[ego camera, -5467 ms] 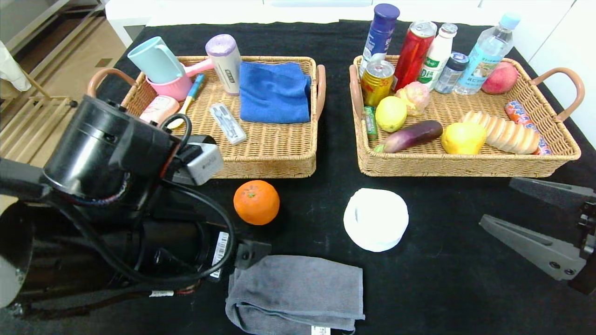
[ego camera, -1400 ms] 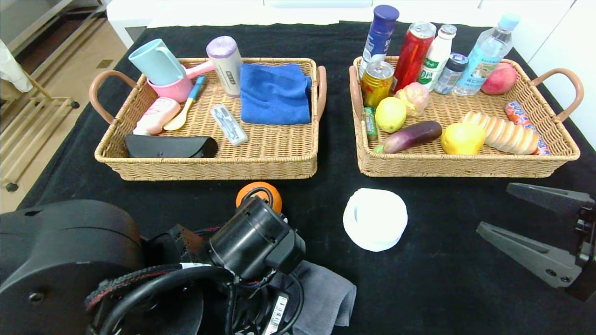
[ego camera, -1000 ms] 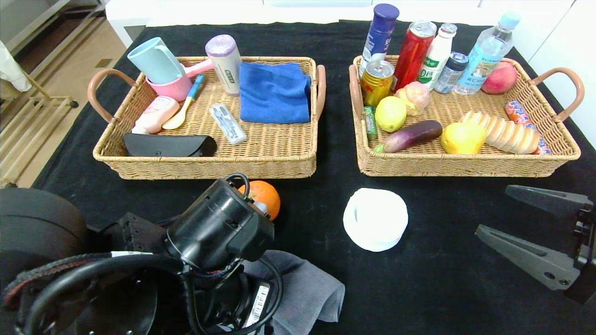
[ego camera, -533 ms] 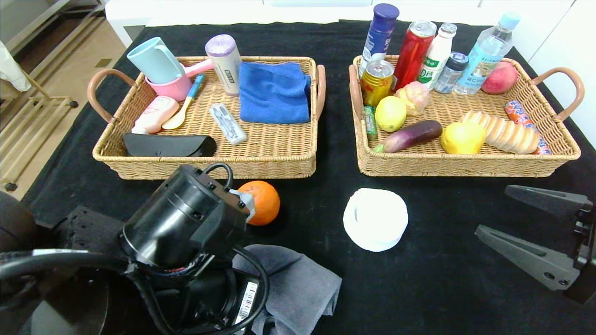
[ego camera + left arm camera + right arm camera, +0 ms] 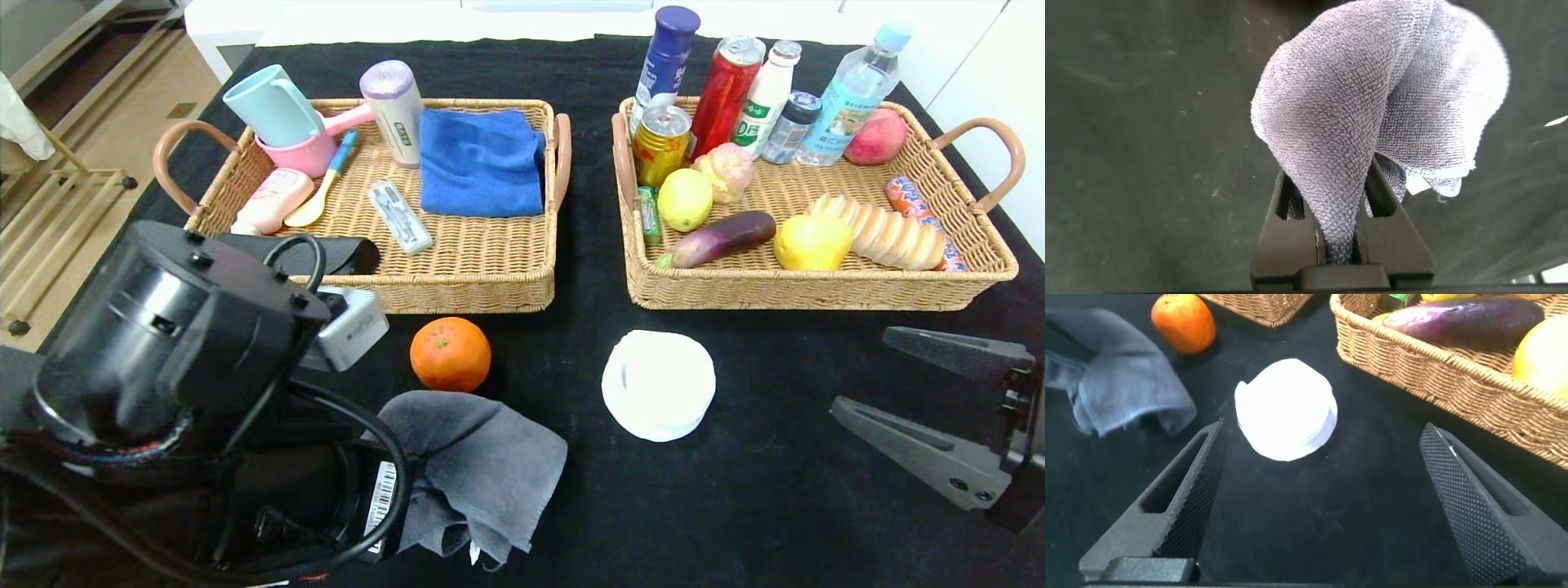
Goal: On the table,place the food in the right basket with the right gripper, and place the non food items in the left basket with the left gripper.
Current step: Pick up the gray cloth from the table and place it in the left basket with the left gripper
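My left gripper [image 5: 1331, 189] is shut on the grey towel [image 5: 1372, 90]. The towel [image 5: 482, 465] hangs bunched from it over the black table [image 5: 735, 506] at the front left; in the head view the arm hides the fingers. The orange [image 5: 450, 354] lies just beyond the towel, in front of the left basket [image 5: 457, 298]. The white roll [image 5: 658, 384] lies mid-table. My right gripper [image 5: 861, 371] is open and empty at the front right, with the roll [image 5: 1286, 408] and the orange [image 5: 1184, 321] ahead of it. The clear tool case [image 5: 398, 216] lies in the left basket. The pear [image 5: 812, 242] and bread loaf [image 5: 886, 233] lie in the right basket [image 5: 784, 298].
The left basket also holds a blue cloth [image 5: 482, 159], cups, and a black case [image 5: 343, 253]. The right basket also holds a lemon [image 5: 685, 199], an eggplant [image 5: 722, 237], and bottles and cans along its far side.
My left arm has swung up and to the left, and the grey towel has come off the table with it and now hangs bunched. The orange is uncovered. The right arm has not moved.
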Action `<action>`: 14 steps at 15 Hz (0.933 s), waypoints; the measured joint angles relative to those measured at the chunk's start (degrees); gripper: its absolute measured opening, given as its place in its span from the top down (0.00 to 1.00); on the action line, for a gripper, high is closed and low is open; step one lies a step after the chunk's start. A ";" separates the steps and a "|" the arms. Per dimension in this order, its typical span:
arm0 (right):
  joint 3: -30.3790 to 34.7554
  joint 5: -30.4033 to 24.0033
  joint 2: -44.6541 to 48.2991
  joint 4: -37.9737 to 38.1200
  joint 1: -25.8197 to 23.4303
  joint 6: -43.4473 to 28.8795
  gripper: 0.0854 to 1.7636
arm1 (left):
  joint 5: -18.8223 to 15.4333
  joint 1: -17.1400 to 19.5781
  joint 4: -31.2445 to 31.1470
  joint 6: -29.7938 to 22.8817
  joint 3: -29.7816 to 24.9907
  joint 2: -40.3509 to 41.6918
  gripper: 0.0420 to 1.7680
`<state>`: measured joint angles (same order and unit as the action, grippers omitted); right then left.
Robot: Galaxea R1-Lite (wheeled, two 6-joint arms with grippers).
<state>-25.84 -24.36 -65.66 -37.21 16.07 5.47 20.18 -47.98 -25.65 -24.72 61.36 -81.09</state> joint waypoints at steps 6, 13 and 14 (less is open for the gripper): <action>0.00 -0.02 -0.16 0.05 -0.02 -0.02 0.03 | 0.02 4.07 2.01 0.00 0.39 5.62 0.88; 0.18 0.00 -0.60 0.02 0.00 0.00 0.03 | -0.78 10.14 2.28 0.48 4.35 11.41 0.88; 0.20 -0.02 -0.60 0.00 0.00 0.01 0.03 | -0.87 11.02 2.63 0.88 5.79 11.56 0.88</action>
<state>-25.65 -24.38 -66.26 -37.21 16.07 5.49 19.31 -36.96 -23.02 -23.84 67.15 -69.54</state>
